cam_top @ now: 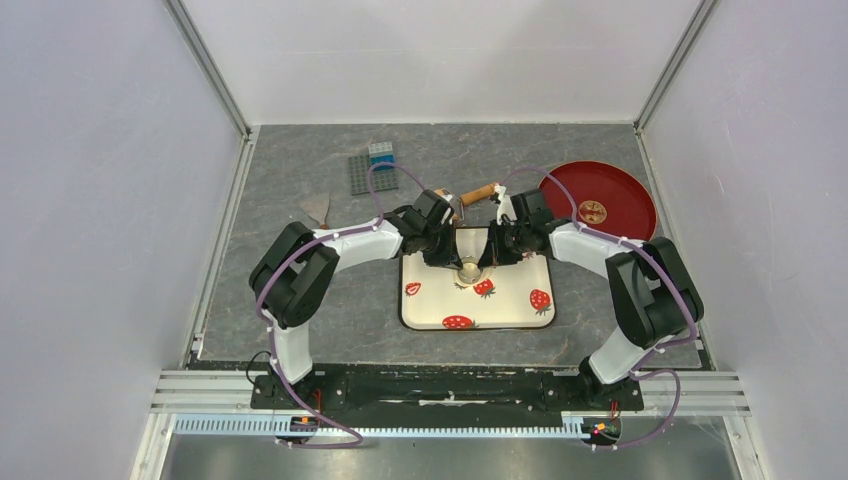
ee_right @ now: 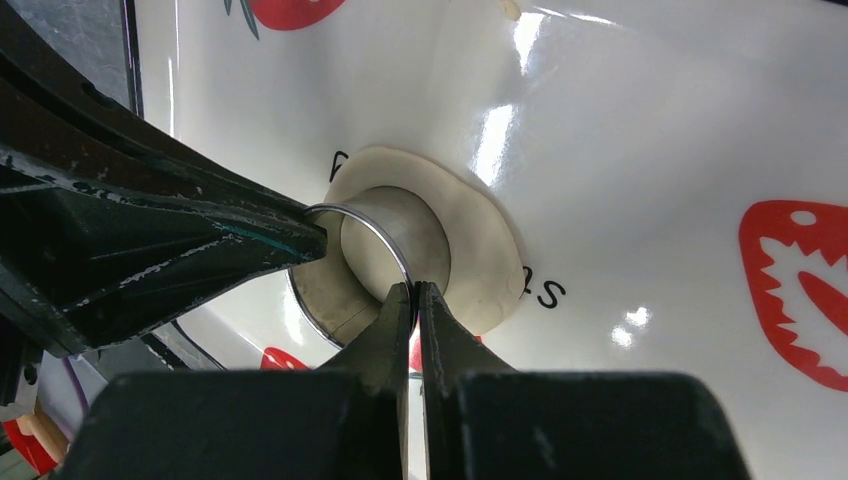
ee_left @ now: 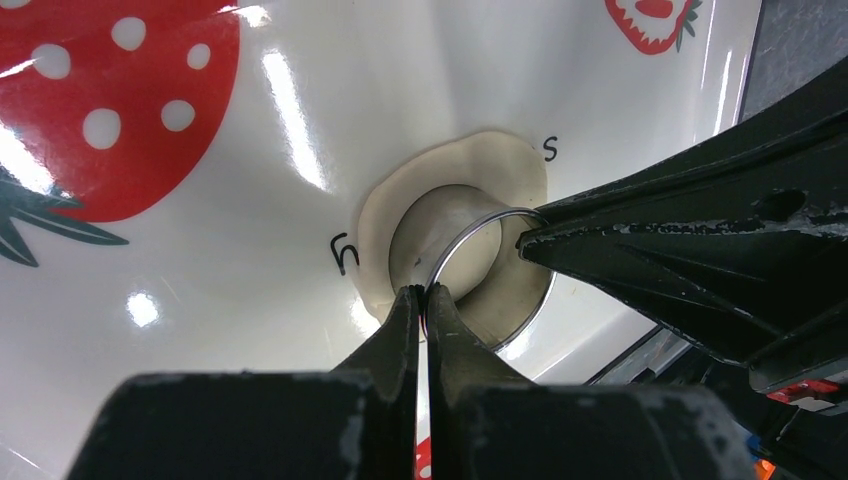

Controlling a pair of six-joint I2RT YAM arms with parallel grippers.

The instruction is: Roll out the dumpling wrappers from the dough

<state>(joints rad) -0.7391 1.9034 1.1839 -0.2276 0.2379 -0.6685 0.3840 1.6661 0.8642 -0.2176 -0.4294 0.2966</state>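
Note:
The dough (ee_left: 500, 160) is a flattened pale cream patch on the strawberry-print mat (cam_top: 510, 305). A metal ring cutter (ee_left: 480, 225) stands on the dough, and dough fills its inside. My left gripper (ee_left: 425, 292) is shut on the ring's near rim. My right gripper (ee_right: 413, 288) is shut on the opposite rim of the ring cutter (ee_right: 385, 220), with dough (ee_right: 485, 250) spreading around it. From above, both grippers meet over the ring cutter (cam_top: 468, 270) near the middle of the mat. A small tan round shape shows on the red plate; I cannot tell whether it is one of the dumpling wrappers or a printed design.
A red round plate (cam_top: 625, 190) sits at the back right. The wooden roller (cam_top: 478, 193) lies just behind the grippers. A grey studded block plate (cam_top: 365, 175) and a pale scraper (cam_top: 318, 208) lie at the back left. Walls close in on both sides.

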